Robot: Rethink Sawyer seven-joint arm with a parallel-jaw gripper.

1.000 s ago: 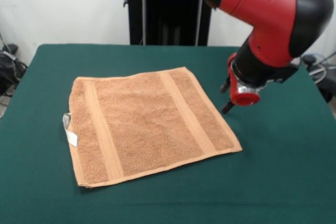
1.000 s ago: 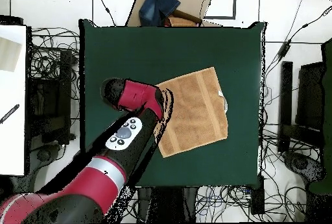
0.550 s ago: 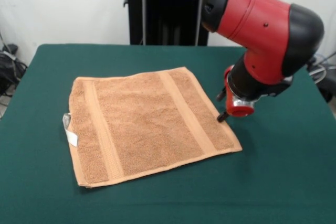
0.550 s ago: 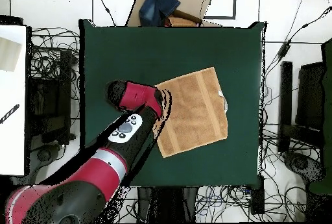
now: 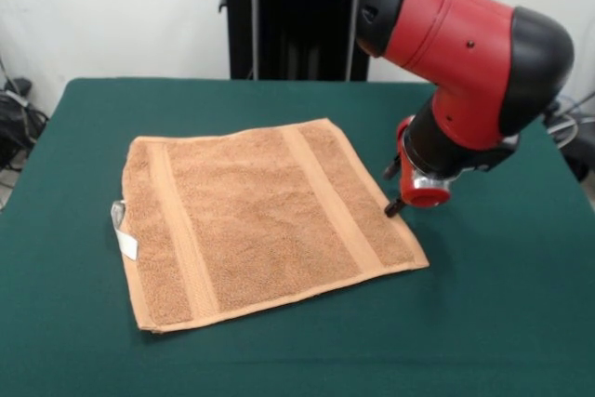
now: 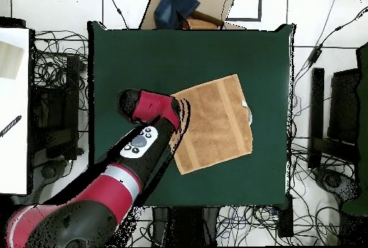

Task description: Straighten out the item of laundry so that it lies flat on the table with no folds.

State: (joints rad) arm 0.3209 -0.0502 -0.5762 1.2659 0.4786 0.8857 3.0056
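Front view: towel spread left of the jaws, arm at its right edge

Nearest the camera, the towel lies open and seemingly fold-free on the green worktop, its white loop tag at the left edge and its two woven bands running near to far. Farther right, the jaws hang at the towel's right edge, touching or just above it; they are wide open.

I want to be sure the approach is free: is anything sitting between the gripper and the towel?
Nothing visible does. The gripper hangs right at the towel's edge, with only bare green table around it. The towel already lies spread flat.
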